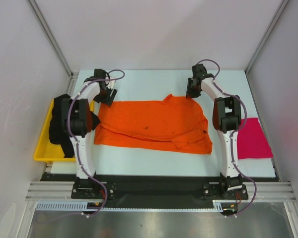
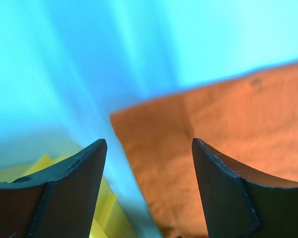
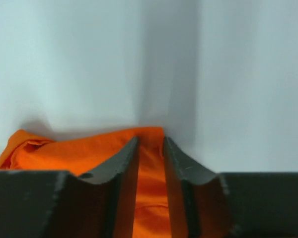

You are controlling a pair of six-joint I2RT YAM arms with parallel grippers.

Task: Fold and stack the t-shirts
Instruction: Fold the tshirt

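Note:
The orange t-shirt (image 1: pixel 154 124) lies spread across the middle of the table. My left gripper (image 1: pixel 107 95) is open above its far left corner. In the left wrist view the wide-apart fingers (image 2: pixel 74 183) frame that corner of the orange cloth (image 2: pixel 213 134), with nothing held. My right gripper (image 1: pixel 192 92) is at the shirt's far right corner. In the right wrist view it (image 3: pixel 150 144) is nearly closed, with orange cloth (image 3: pixel 150 198) filling the narrow gap. The black t-shirt (image 1: pixel 59 124) lies bunched in the tray at the left. The magenta t-shirt (image 1: pixel 252 139) lies flat at the right.
A yellow plastic tray (image 1: pixel 42 151) sits at the table's left edge and also shows in the left wrist view (image 2: pixel 39 166). White walls enclose the table on the far, left and right sides. Both arm bases stand at the near edge.

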